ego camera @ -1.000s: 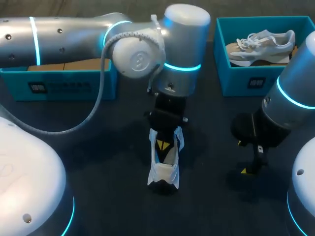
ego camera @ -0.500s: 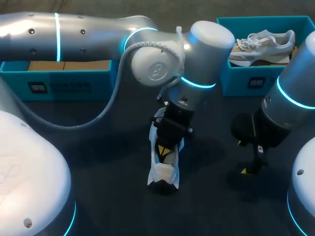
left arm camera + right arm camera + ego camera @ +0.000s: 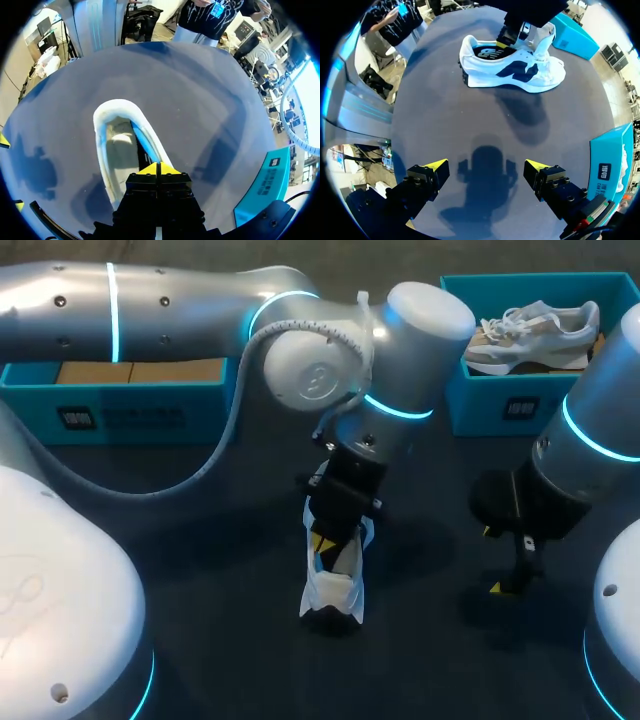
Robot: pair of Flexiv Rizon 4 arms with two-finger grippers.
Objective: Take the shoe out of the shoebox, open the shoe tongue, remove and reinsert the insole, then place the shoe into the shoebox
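Dark worktop (image 3: 200, 570) carries a white fabric sneaker with dark side logo (image 3: 332, 592) at centre; the left tool (image 3: 160, 168), tips together, sits at its opening, while the right tool (image 3: 486, 165) hangs spread, right of it.

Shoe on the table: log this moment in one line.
shoe: upright on table | left jaws: shut, at its opening | right jaws: open, empty

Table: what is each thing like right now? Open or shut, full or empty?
white shoe: standing upright on the table, out of any box.
left gripper: shut, tips at the shoe's opening.
right gripper: open, empty, above the table.
right shoebox: open, with a second shoe inside.
left shoebox: open, no shoe visible.
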